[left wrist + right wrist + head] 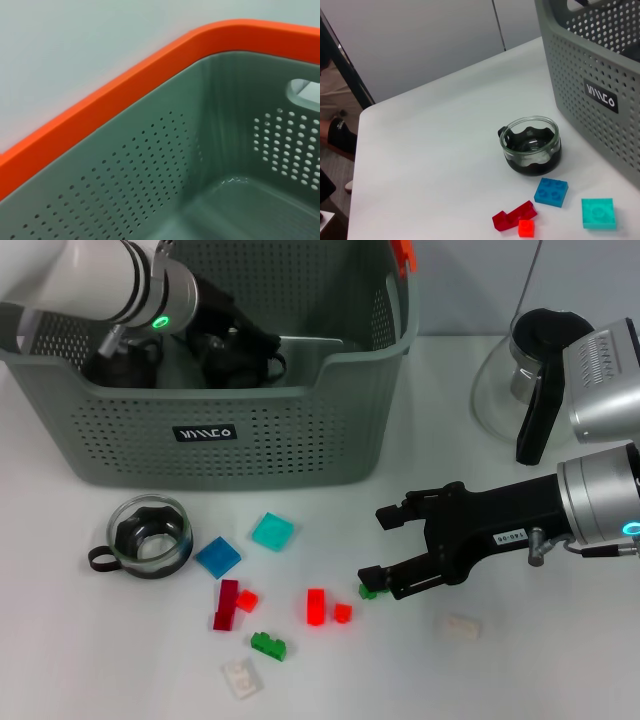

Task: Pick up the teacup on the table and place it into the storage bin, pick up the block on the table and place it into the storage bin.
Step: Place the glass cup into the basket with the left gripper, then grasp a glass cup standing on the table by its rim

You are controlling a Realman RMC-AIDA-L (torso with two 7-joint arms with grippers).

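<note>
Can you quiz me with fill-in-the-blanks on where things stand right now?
1. The teacup stands on the ____, not in the storage bin.
2. The left gripper is inside the ____.
3. The right gripper hovers with open jaws over a small ____ block.

Missing words: table; storage bin; green

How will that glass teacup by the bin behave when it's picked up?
The teacup looks like clear glass, so probably smooth, slippery and breakable. It sits low and wide, so tipping seems unlikely. Its side handle may swing it off-centre.
</note>
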